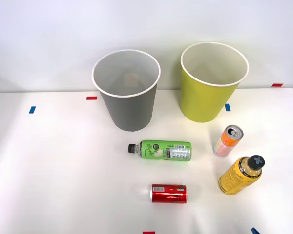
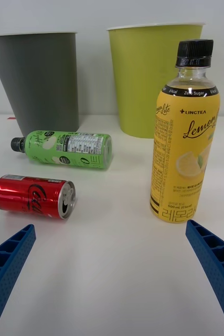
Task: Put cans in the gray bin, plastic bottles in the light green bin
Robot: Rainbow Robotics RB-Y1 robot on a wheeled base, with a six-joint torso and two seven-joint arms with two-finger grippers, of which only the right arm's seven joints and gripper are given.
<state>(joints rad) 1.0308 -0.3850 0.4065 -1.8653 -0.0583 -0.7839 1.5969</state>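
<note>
White table (image 1: 63, 170), front view, left to right: gray bin (image 1: 127, 92), upright, upper centre; green bottle (image 1: 162, 150) on its side at centre, cap pointing left; red can (image 1: 169, 193) on its side below it; light green bin (image 1: 212, 83), upright, upper right; orange-and-pink can (image 1: 228, 141), standing, below that bin; yellow bottle (image 1: 240, 175), standing, lower right. Right gripper (image 2: 112, 273): blue fingers (image 2: 9, 260) spread wide, holding nothing, the yellow bottle near one fingertip.
</note>
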